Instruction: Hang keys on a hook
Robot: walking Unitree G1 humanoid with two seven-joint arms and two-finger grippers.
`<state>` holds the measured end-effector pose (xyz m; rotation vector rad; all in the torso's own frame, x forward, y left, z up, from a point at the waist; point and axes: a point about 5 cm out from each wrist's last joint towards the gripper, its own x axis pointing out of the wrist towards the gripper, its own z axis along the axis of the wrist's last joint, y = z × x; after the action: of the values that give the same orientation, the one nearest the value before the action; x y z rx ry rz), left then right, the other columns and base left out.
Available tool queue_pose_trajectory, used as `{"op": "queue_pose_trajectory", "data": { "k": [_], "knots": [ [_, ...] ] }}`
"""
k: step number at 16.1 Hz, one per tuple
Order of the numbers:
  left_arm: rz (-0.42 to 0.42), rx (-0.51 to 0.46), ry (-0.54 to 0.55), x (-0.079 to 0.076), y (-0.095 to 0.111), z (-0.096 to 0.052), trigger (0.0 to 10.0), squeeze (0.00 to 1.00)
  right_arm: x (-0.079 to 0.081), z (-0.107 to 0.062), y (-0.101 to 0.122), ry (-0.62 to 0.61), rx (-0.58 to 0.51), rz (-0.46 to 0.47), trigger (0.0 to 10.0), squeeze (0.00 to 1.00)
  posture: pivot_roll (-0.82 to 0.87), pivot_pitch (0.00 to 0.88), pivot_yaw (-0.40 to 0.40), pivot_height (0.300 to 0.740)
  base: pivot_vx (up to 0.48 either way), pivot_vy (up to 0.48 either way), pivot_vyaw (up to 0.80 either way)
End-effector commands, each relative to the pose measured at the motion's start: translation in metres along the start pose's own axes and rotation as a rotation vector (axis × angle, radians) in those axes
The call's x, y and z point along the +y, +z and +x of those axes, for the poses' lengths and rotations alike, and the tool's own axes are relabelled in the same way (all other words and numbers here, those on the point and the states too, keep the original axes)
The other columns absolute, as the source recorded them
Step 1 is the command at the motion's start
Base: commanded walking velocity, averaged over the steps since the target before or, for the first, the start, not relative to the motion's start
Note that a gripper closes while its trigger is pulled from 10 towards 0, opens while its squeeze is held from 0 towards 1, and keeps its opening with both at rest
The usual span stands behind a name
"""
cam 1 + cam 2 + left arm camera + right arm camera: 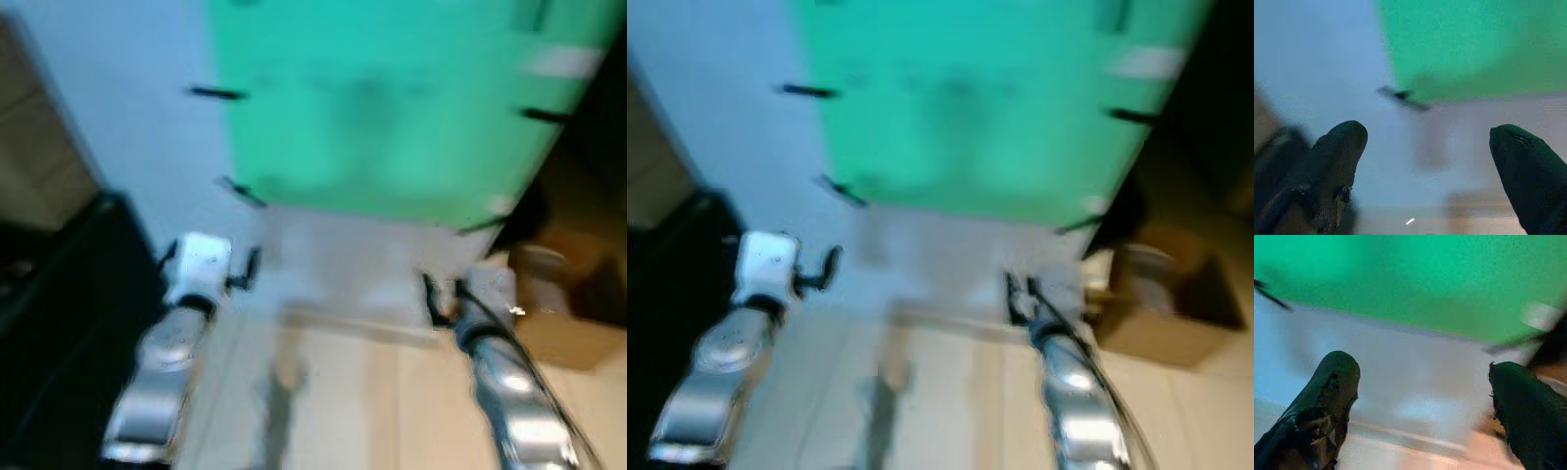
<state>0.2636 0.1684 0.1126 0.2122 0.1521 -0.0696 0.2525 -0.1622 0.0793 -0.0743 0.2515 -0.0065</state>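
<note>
Green sheet [392,98] fastened to a pale wall [127,108], blurred throughout by camera motion. Dark strips at its edges [217,94], perhaps tape or clips, too smeared to name. Pale patch near its upper right corner [563,61], unreadable. Faint darker smudge at the sheet's middle, impossible to tell whether hook, shadow or stain. Keys nowhere to be made out, not on the wall, not on the floor, not between any fingers.

Left gripper [245,269] raised low before the wall, white wrist block behind it; fingers [1342,147] spread wide in the wrist view, nothing between them, only wall and the sheet's lower corner beyond. Right gripper [443,294] likewise lifted near the skirting, fingers [1332,382] parted wide and holding nothing, green sheet and pale wall ahead.

Brown cardboard box [563,313] on the floor at the right, partly cut by the frame edge, contents indistinct. Black bulk [59,323] at the left, shape unclear. Light tiled floor [362,401] below, with a dim grey streak across it.
</note>
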Motion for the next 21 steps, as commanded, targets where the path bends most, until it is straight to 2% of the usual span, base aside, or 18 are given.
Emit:
{"op": "queue_pose_trajectory", "data": {
  "k": [1,5,14,19,21],
  "knots": [
    [-0.008,-0.024,-0.025,-0.0072,0.0061,0.0017,10.0,0.00,-0.0115,-0.0019,-0.0019,-0.038,0.004,-0.017,10.0,0.00,-0.01,0.000,0.018,0.740,0.285,0.000,0.80],
    [-0.007,-0.028,-0.025,-0.0066,0.0072,0.0027,10.0,0.00,-0.0120,-0.0005,-0.0011,-0.049,-0.001,-0.020,10.0,0.00,0.00,0.000,0.019,0.740,0.287,0.000,0.75],
    [-0.010,-0.029,-0.029,-0.0056,0.0067,0.0030,10.0,0.00,-0.0139,0.0010,-0.0014,-0.070,-0.003,-0.025,10.0,0.00,0.00,0.000,0.022,0.740,0.298,0.000,0.00],
    [-0.011,-0.027,-0.023,-0.0048,0.0059,0.0023,10.0,0.00,-0.0137,0.0025,-0.0009,-0.057,-0.005,-0.043,10.0,0.00,0.00,0.000,0.015,0.740,0.309,0.000,0.72],
    [-0.011,-0.026,-0.023,-0.0048,0.0050,0.0014,10.0,0.00,-0.0138,0.0025,-0.0006,-0.058,-0.008,-0.045,10.0,0.00,0.00,0.000,0.015,0.740,0.309,0.000,0.00]
  ]
}}
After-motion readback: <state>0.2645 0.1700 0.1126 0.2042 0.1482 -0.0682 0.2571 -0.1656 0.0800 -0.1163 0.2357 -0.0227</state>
